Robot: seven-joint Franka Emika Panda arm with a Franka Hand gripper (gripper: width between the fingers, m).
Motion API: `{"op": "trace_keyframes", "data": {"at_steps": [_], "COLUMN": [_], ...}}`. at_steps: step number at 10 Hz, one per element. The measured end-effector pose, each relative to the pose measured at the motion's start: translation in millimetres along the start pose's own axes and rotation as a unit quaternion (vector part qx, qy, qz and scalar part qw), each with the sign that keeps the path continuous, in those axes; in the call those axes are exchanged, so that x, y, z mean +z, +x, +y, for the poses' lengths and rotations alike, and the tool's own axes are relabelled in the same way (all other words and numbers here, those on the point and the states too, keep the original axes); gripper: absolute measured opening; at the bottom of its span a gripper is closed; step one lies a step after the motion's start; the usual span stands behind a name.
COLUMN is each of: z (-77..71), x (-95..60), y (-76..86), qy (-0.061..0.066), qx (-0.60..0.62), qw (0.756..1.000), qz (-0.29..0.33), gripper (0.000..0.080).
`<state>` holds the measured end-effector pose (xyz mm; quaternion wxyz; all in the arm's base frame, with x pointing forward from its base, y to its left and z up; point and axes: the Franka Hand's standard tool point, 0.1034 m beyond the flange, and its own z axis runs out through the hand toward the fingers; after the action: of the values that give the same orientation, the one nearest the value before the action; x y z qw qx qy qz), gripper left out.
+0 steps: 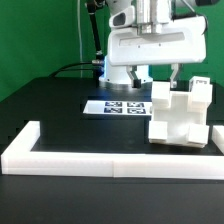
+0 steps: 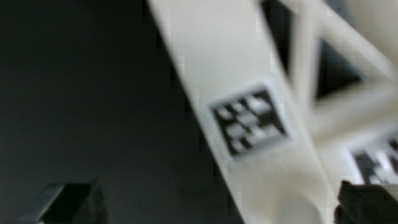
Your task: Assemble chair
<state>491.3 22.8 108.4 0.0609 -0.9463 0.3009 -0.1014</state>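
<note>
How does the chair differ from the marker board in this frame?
The chair is chunky and blocky, standing tall; the marker board lies thin and flat. The chair shows only a few scattered tags; the marker board carries a row of them. The chair sits toward the exterior view's right, the marker board further left. Both are white.

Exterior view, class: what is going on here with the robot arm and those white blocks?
The robot's gripper hangs open above the partly joined white chair, which stands beside the white border wall. In the wrist view a tagged chair piece lies below the spread fingers, nothing gripped. The marker board lies on the exterior view's left of the chair.
</note>
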Motion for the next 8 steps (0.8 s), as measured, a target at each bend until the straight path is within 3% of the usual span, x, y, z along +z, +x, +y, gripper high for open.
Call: {"op": "trace_keyframes", "data": {"at_steps": [4,6,8], "z": [-0.3,-6.4,-0.5], "x": [1.0,-3.9,-3.5], "y": [3.3,18.5,37.6], "qy": [-0.001,0.003,0.001], "qx": [0.001,-0.006,-0.004], "qw": [1.000,1.000,1.000], "qz": [0.003,0.013,0.024], "gripper": [0.0649,0.0649,0.0649]}}
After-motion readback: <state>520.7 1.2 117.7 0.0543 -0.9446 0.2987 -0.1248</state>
